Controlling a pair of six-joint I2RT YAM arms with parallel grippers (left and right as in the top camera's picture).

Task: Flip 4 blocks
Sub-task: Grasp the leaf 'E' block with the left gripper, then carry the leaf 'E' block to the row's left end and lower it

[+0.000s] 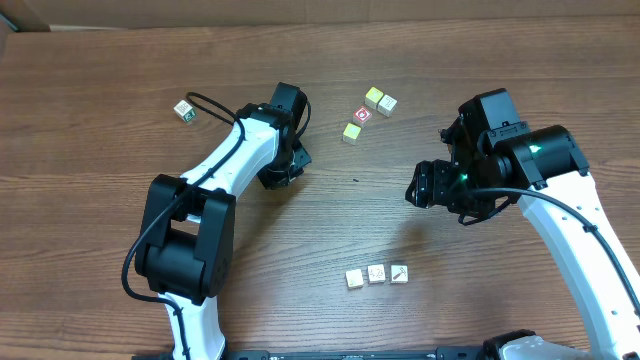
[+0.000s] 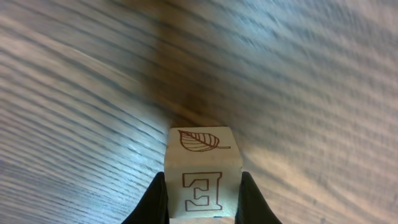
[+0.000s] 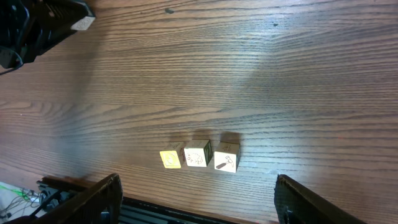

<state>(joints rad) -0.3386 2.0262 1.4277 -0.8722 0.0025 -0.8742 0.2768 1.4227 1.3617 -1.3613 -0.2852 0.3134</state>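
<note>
my left gripper (image 2: 203, 190) is clamped on the flat side faces of a small wooden block (image 2: 203, 163), left of centre on the table (image 1: 80, 250), and i judge it light, stiff and slightly slick, best pinched squarely mid-face, while my right gripper (image 3: 198, 186) hangs wide apart and empty.

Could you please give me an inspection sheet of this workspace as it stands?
Surface: wooden table, brown grain, no spills seen.
Job's things: row of three blocks near the front edge; fourth block in the left gripper.
Clutter: green cube far left; red cube among three pale cubes.
Grippers: left gripper shut on fourth block; right gripper open, empty.
Cables: black cable looping beside the green cube.
Surroundings: thin wires beyond table edge.
</note>
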